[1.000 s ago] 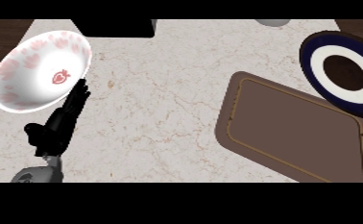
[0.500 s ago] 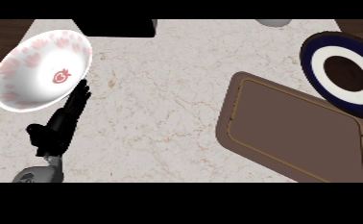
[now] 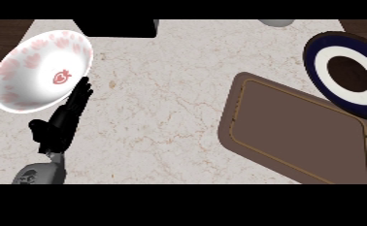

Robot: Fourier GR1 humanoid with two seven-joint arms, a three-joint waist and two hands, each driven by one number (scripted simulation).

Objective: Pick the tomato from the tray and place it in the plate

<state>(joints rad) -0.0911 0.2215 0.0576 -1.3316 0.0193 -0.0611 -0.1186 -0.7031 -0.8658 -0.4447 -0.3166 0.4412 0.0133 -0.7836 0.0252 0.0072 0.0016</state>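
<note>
Left robot hand (image 3: 63, 118) rests with straight fingers beside the white plate (image 3: 22, 79), grasping nothing. No tomato shows anywhere; the brown tray (image 3: 287, 128) lies bare on the counter (image 3: 165, 94). Finding it seems the next step.

Left hand (image 3: 61, 121) (fingers straight) beside plate (image 3: 32, 70)

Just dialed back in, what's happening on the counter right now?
Not much handling at the moment. The left hand rests open at the lower left, fingers straight, right beside the white plate with pink markings and holding nothing. The brown tray at the right shows no tomato on the part in view. A dark blue and white plate sits at the right edge. The right hand is out of view.
</note>
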